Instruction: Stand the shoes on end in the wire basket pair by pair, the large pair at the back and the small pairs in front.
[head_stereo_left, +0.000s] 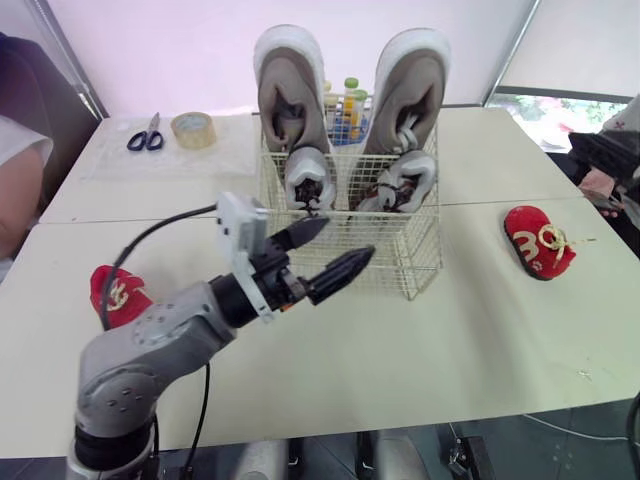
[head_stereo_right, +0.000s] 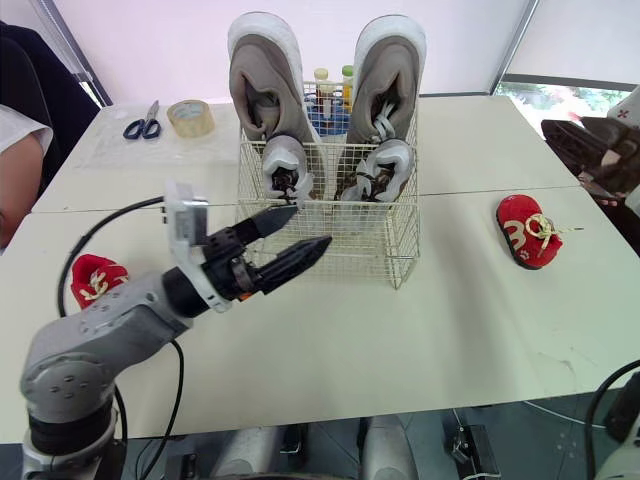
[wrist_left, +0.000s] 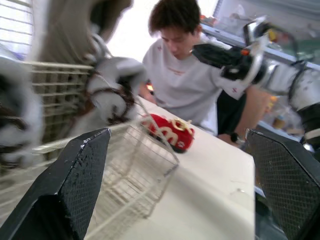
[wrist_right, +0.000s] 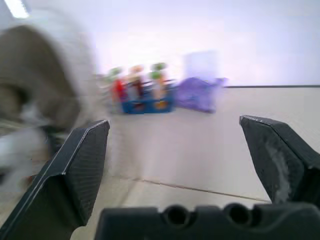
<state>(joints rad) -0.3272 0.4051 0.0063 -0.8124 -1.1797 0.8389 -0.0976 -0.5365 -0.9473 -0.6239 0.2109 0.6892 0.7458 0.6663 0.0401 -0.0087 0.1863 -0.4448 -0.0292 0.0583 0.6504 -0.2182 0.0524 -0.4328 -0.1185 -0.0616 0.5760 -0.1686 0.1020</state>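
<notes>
My left gripper (head_stereo_left: 348, 238), fingers spread and empty, hovers just before the wire basket (head_stereo_left: 410, 262). Inside, large grey shoes (head_stereo_left: 290, 85) stand behind a small grey pair (head_stereo_left: 308, 178). I judge the red pair next: left red shoe (head_stereo_left: 118, 292) back beside its arm, right red shoe (head_stereo_left: 538, 240) well off to its right. My right gripper (wrist_right: 173, 121) is likewise spread.

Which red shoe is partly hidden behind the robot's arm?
The red shoe on the robot's left: the left arm covers its edge. The right red shoe lies in full view.
</notes>
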